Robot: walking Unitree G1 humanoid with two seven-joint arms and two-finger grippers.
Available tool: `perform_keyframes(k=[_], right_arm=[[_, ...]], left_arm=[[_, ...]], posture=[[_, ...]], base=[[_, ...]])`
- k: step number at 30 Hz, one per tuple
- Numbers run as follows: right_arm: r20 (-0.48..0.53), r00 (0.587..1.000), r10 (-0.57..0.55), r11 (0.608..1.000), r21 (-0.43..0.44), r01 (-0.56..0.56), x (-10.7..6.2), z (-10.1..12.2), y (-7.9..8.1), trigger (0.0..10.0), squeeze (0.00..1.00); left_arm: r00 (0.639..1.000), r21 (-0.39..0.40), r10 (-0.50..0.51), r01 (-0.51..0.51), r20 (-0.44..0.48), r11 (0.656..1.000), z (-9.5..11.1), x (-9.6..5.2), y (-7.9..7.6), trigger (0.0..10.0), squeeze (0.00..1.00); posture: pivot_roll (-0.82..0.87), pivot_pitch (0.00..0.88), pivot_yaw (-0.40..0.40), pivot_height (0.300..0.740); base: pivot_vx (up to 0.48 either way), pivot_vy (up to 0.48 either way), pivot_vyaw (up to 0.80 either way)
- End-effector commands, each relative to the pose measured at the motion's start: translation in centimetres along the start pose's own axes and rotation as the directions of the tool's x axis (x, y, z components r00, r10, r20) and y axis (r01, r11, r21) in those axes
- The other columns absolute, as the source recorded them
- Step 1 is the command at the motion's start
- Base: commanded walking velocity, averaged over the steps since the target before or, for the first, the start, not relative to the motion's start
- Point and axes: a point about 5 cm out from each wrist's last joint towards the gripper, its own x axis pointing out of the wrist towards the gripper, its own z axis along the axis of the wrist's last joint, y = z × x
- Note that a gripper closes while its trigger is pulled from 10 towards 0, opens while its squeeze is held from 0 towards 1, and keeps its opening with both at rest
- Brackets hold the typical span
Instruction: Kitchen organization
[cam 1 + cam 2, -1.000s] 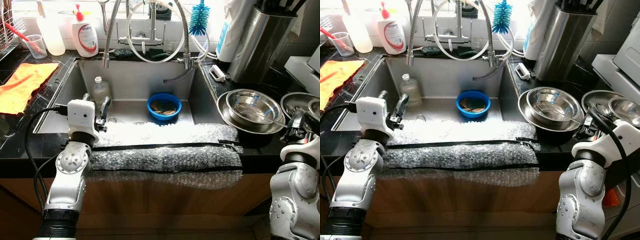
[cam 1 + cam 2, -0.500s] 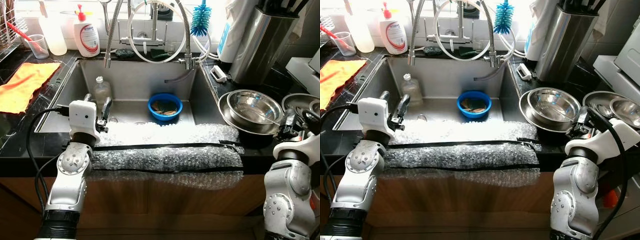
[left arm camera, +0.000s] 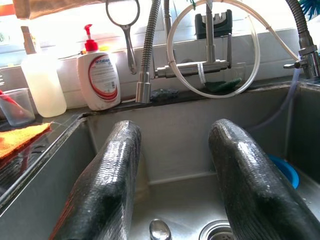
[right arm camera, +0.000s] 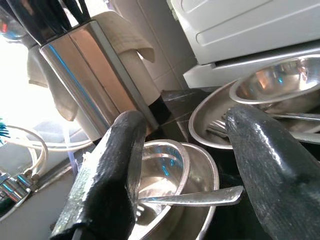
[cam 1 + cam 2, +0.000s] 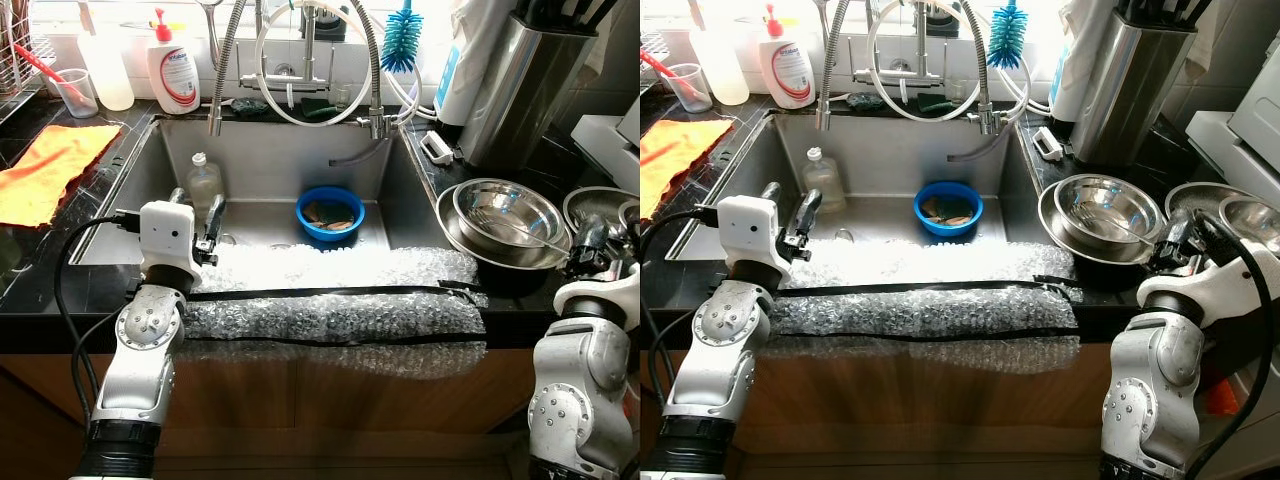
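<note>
Spread wide with nothing between its fingers, the right gripper (image 5: 592,247) hovers at the right end of the black counter, just beside the stacked steel bowls (image 5: 505,215); its silver forearm rises from the counter's front edge with the elbow bent. The left gripper (image 5: 207,222) is likewise parted and empty, held over the sink's (image 5: 275,160) near left corner above the bubble wrap (image 5: 330,300) draped along the front rim. A blue bowl (image 5: 329,212) sits on the sink floor near the middle, a small clear bottle (image 5: 201,180) stands near the sink's left wall, and an orange cloth (image 5: 45,170) lies on the counter's left side.

From the left wrist, the two black fingers (image 3: 110,180) stand well apart, framing the sink's back wall, the tap hose (image 3: 148,45) and a soap bottle (image 3: 99,77) on the back ledge.

From the right wrist, the fingers (image 4: 107,170) are wide open around a view of a fork (image 4: 195,197) resting in the steel bowls, with a steel knife block (image 4: 95,85) behind.
</note>
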Motion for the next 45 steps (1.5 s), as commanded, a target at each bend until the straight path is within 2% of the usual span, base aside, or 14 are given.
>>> perform_keyframes(k=[1, 6, 14, 19, 29, 30, 31, 32, 45], right_arm=[[0.002, 1.000, -0.007, 1.000, 0.011, 0.007, -0.2, 0.1, 0.0, 10.0, 0.00], [-0.067, 0.994, -0.081, 0.992, 0.094, 0.088, -0.7, -1.3, -0.5, 10.0, 0.00], [-0.072, 0.993, -0.088, 0.991, 0.094, 0.095, -0.4, -1.5, -0.8, 10.0, 0.00], [-0.119, 0.987, -0.110, 0.985, 0.123, 0.124, -0.1, -2.2, -1.0, 10.0, 0.00], [-0.107, 0.992, -0.067, 0.982, 0.170, 0.084, 1.2, -2.1, -0.2, 10.0, 0.00], [-0.105, 0.992, -0.064, 0.982, 0.172, 0.081, 1.3, -2.1, -0.1, 4.8, 0.00], [-0.105, 0.992, -0.062, 0.982, 0.173, 0.080, 1.4, -2.1, 0.0, 0.5, 0.00], [-0.105, 0.993, -0.060, 0.981, 0.176, 0.078, 1.4, -2.2, 0.1, 0.0, 0.00], [-0.116, 0.992, -0.056, 0.980, 0.183, 0.077, 1.4, -2.6, 0.2, 0.0, 0.00]], left_arm=[[1.000, 0.019, -0.004, 0.003, 0.018, 1.000, 0.4, 0.0, -0.2, 10.0, 0.00], [1.000, 0.030, -0.010, 0.009, 0.017, 1.000, 0.4, 0.1, -0.3, 10.0, 0.00], [1.000, 0.029, -0.005, 0.005, 0.014, 1.000, 0.3, 0.1, -0.3, 10.0, 0.00], [1.000, 0.039, -0.012, 0.011, 0.014, 0.999, 0.2, 0.1, -0.5, 10.0, 0.00], [1.000, 0.042, -0.009, 0.009, 0.016, 0.999, 0.2, 0.1, -0.5, 10.0, 0.00], [1.000, 0.042, -0.009, 0.008, 0.016, 0.999, 0.2, 0.1, -0.5, 10.0, 0.00], [1.000, 0.042, -0.008, 0.008, 0.016, 0.999, 0.2, 0.1, -0.5, 10.0, 0.00], [1.000, 0.042, -0.008, 0.007, 0.016, 0.999, 0.2, 0.1, -0.5, 10.0, 0.00], [1.000, 0.042, -0.012, 0.011, 0.015, 0.999, 0.3, 0.1, -0.6, 10.0, 0.00]], posture=[[-0.08, 0.042, -0.094, 0.740], [-0.07, 0.045, -0.097, 0.740], [-0.07, 0.046, -0.098, 0.740], [-0.07, 0.048, -0.099, 0.740], [-0.06, 0.050, -0.101, 0.740], [-0.06, 0.050, -0.101, 0.740], [-0.06, 0.050, -0.101, 0.740], [-0.06, 0.050, -0.101, 0.740], [-0.06, 0.051, -0.103, 0.740]], base=[[0.000, 0.000, 0.00], [0.000, 0.000, 0.00], [0.000, 0.000, 0.00], [0.000, 0.000, 0.00], [0.000, 0.000, 0.00], [0.000, 0.000, 0.00], [0.000, 0.000, 0.00], [0.000, 0.000, 0.00], [0.000, 0.000, 0.00]])
